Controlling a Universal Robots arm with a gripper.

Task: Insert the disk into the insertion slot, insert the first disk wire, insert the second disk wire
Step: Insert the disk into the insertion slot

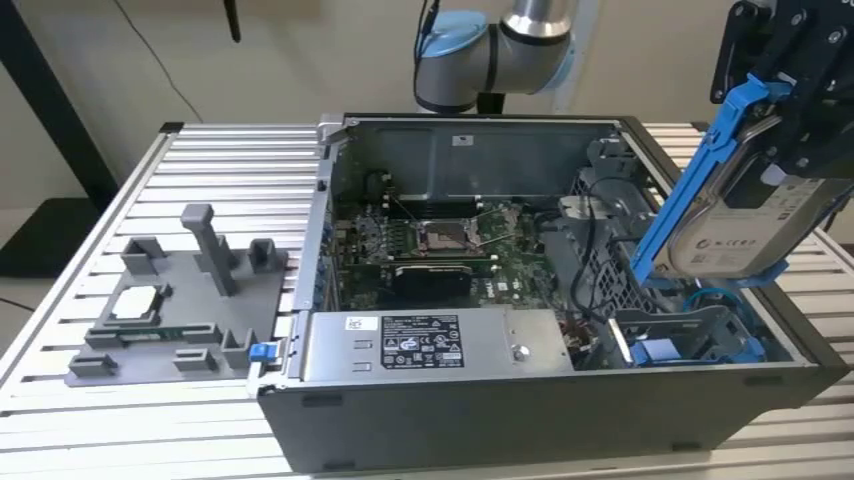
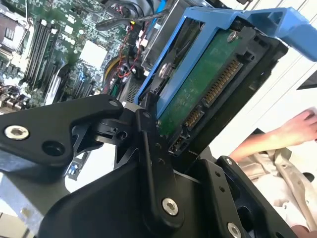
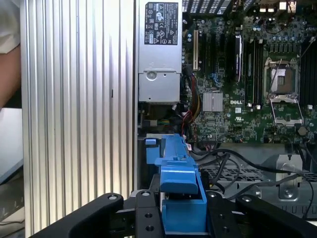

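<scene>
The disk (image 1: 747, 215) is gripped in the closed jaws by its blue frame (image 3: 181, 193) and held tilted in the air, with its connector edge (image 2: 213, 94) nearest the jaws. The insertion slot (image 1: 687, 340) lies below the jaws, inside the open computer case (image 1: 534, 420), and has not yet been entered. The approach is judged best done with the tilt taken out, the frame lined up with the slot's walls, and the loose black cables (image 3: 233, 158) beside the jaws kept clear.

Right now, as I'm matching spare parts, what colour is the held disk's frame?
Bright blue; the frame on the disk shows best in the exterior view.
</scene>
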